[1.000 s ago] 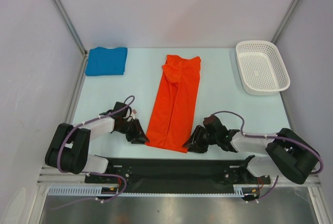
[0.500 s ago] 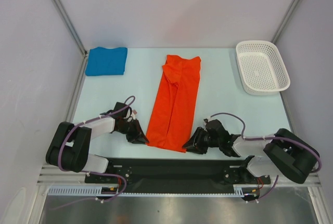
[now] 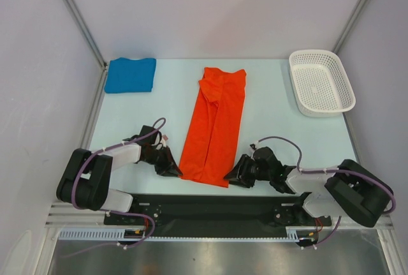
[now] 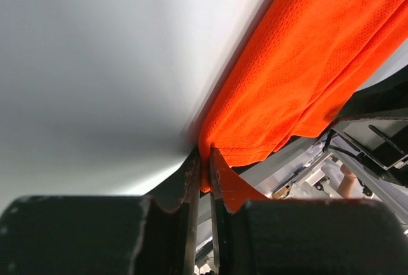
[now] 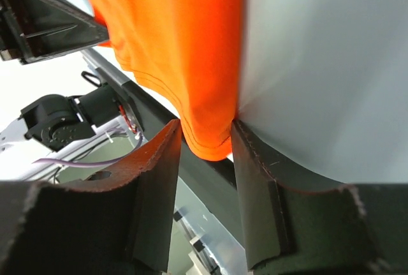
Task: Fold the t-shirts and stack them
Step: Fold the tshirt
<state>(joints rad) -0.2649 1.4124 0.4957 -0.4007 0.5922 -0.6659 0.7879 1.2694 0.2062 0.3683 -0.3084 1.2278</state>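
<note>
A: Top external view, near edge first. Left pincer (image 3: pixel 173 170) sits low on the counter (image 3: pixel 274 115) at the near left corner of the orange-red t-shirt (image 3: pixel 213 125). Right pincer (image 3: pixel 231 176) sits at the near right corner.

B: Left wrist view confirms it. The left pincer's two fingers (image 4: pixel 191 179) are almost closed, with only a thin gap. The shirt's hem corner is nipped in that gap. Right side?

A: Right wrist view: the fingers (image 5: pixel 159 179) stand clearly apart. The hemmed corner of the shirt hangs in the gap and reaches both inner faces. I record it as parted around the cloth, not squeezed down on it.

B: Shirt layout?

A: It is folded lengthwise into a long narrow strip, flat on the counter. It runs from the near edge toward the back, with the collar end farthest away.

B: Far items?

A: The blue t-shirt (image 3: pixel 131 74) lies folded into a compact rectangle in the far left corner, well apart from the orange one. A white perforated basket (image 3: pixel 320 82) stands in the far right corner.
</note>
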